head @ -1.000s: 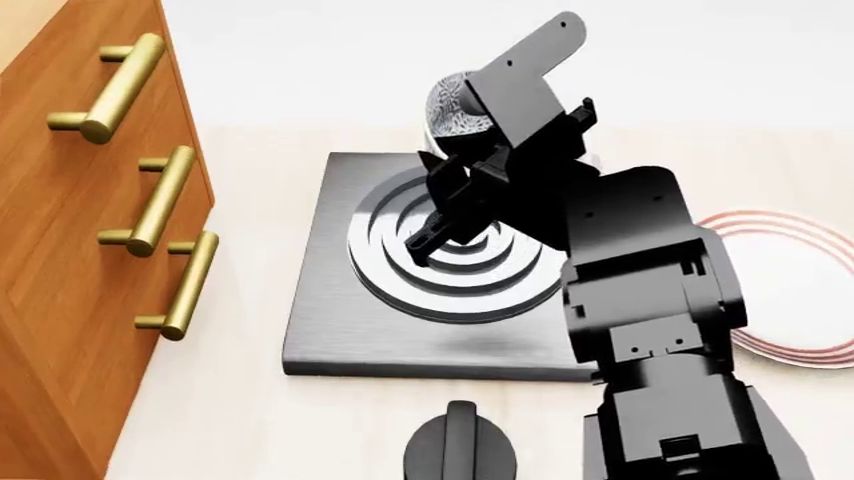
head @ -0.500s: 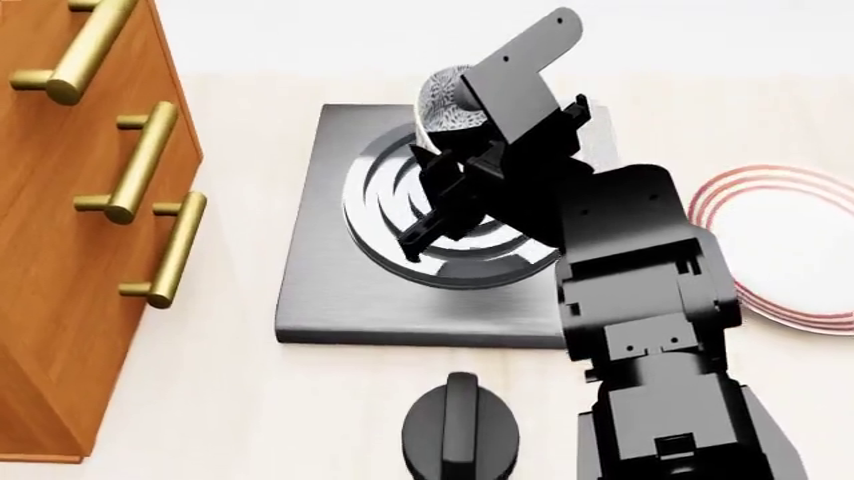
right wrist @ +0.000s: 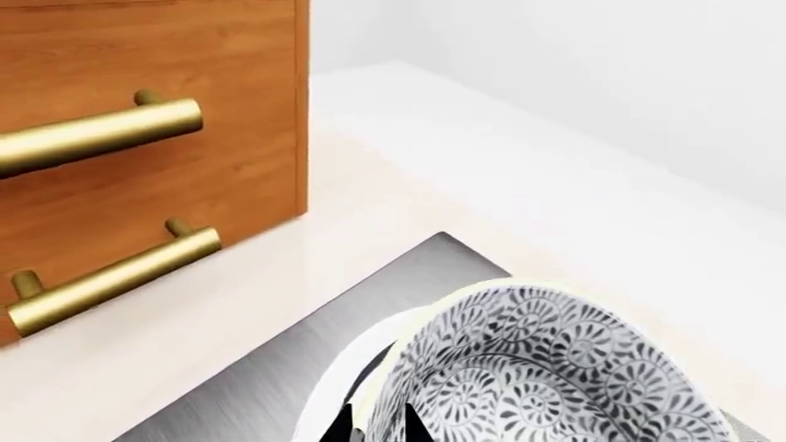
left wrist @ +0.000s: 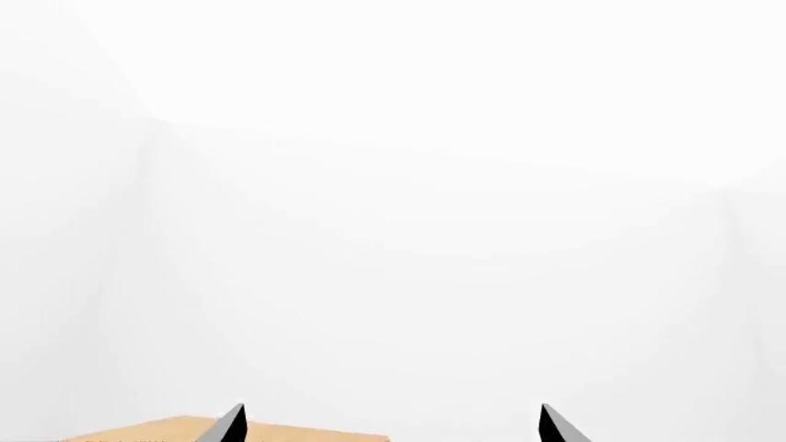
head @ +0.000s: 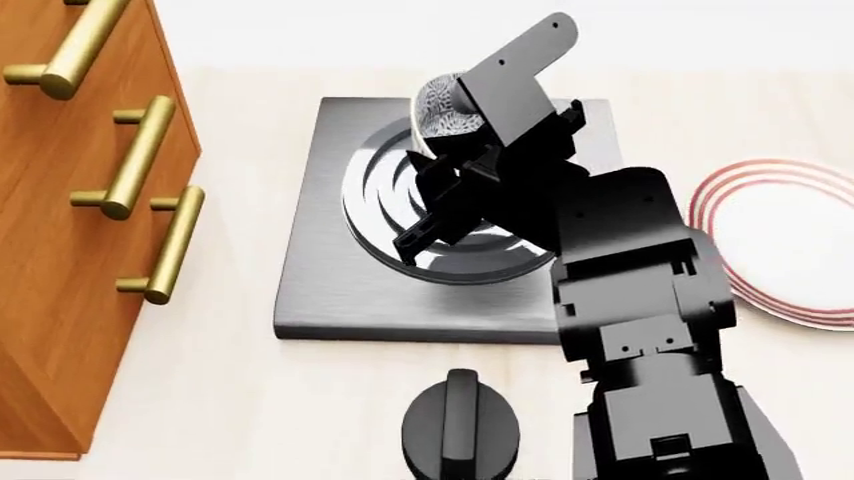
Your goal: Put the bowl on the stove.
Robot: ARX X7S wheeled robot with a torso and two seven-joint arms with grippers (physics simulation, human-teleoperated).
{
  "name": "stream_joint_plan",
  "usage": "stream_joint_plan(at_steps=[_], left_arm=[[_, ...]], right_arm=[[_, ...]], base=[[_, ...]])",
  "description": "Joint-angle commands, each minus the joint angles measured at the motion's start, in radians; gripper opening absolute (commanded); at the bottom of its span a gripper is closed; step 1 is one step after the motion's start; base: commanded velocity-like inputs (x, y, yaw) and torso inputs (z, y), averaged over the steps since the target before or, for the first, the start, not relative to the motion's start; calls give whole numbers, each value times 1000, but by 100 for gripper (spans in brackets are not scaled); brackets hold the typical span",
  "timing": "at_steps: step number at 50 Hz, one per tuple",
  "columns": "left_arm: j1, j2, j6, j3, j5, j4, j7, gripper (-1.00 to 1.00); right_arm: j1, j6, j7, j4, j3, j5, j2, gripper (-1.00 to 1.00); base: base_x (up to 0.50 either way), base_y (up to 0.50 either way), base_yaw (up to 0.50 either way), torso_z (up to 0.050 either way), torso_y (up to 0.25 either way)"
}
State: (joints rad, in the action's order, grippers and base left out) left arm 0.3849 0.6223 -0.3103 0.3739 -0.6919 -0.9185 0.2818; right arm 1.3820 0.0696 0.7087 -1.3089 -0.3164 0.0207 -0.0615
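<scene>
The right hand (head: 447,165) pinches the rim of the floral bowl (head: 441,110), which hangs above the far part of the hotplate (head: 334,290), over the burner rings (head: 380,215); whether its base touches the metal cannot be told. The bowl looks tilted in the grip, and the right wrist view shows one finger inside the patterned wall (right wrist: 540,368). If the hand lets go from here, the bowl may land on its edge, rock on the raised rings and roll toward the hotplate's far edge onto the surface (head: 240,400). A sideways pull-out could drag it along too. The wooden drawer front (head: 54,250) with brass handles (head: 140,160) stands left of the hotplate, the red-ringed plate (head: 787,250) right, the black knob (head: 461,435) nearer. The left hand (left wrist: 390,425) shows spread tips, holding nothing.
</scene>
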Motion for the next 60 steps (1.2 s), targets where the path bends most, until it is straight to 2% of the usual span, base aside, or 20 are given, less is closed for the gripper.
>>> stream_joint_plan(at_steps=[1,55,56,60], left_arm=[[-2,-22,-28,23,19,9,-10,100],[-1,-24,-40,24,17,17,-5,100],[-1,-24,-40,24,16,17,-5,100],[-2,-23,-40,21,17,17,-6,100]], right_arm=[[5,-1,24,0,35,-17,23,-100],[-16,50,-3,0,14,-18,20,-100],[-14,46,-1,0,18,-15,20,100],[-10,42,1,0,28,-12,19,100]], base=[[0,0,0,0,-250],[0,0,0,0,-4],[0,0,0,0,0],[0,0,0,0,0]])
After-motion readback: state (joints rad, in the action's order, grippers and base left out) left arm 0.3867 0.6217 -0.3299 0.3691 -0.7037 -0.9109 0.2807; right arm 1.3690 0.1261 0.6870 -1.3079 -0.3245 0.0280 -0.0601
